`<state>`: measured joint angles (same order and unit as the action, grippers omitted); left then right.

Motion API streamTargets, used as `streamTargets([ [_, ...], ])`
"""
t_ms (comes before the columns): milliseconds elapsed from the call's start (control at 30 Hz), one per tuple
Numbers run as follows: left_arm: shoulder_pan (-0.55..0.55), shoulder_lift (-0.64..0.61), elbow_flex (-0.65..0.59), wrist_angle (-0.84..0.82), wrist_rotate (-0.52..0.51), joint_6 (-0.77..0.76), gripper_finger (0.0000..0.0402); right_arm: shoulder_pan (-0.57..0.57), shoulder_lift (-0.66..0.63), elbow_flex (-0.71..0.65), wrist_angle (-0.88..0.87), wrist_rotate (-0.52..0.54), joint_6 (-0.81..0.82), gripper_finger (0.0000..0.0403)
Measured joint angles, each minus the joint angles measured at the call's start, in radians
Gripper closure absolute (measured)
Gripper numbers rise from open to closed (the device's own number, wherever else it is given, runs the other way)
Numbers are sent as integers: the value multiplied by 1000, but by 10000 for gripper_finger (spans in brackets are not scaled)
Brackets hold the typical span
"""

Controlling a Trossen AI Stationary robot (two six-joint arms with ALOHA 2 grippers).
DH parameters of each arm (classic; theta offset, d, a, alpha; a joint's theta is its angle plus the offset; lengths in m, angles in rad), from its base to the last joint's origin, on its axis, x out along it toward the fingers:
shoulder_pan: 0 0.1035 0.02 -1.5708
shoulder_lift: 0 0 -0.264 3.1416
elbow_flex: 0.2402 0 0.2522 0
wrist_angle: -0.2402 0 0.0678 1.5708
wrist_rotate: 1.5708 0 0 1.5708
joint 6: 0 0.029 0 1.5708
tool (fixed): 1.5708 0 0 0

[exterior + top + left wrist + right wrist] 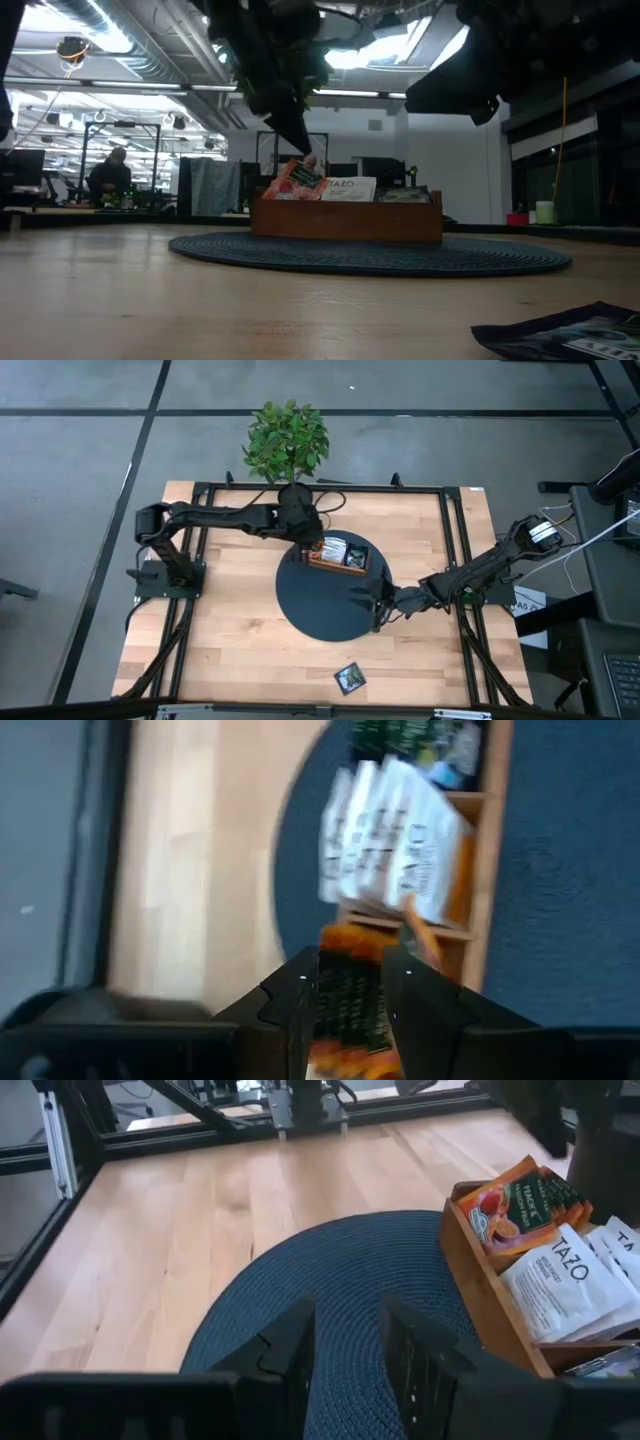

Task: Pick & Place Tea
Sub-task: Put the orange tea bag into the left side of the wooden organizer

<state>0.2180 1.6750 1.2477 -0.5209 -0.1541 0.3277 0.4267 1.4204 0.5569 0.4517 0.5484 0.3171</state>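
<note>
You are holding the left tool point(312, 547) over the 9 o'clock end of the wooden tray point(337, 565), which is sitting on the dark round mat point(330, 600) near the middle of the surface point(240, 630). In the left wrist view its fingers are still parted just above the tray's orange compartment; the white sachets point(385, 835) are standing in the middle compartment and dark ones at the far end. One dark green-black sachet point(349, 677) is lying loose on the surface at about 6 o'clock from the mat, well apart from the tray. The right tool point(378, 603) is hovering over the mat's 3 o'clock side, fingers parted and gripping nothing, and it looks the nearer arm to that stray, which is lying flat, square, slightly rotated, and glossy.
</note>
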Motion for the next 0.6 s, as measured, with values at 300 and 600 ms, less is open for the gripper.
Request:
streamTargets([
  [300,28,50,21,-71,48,-4,290,0,0,-7,-1,1,15,286],
  [600,40,48,21,-83,78,-33,290,0,1,-7,-6,1,16,286],
])
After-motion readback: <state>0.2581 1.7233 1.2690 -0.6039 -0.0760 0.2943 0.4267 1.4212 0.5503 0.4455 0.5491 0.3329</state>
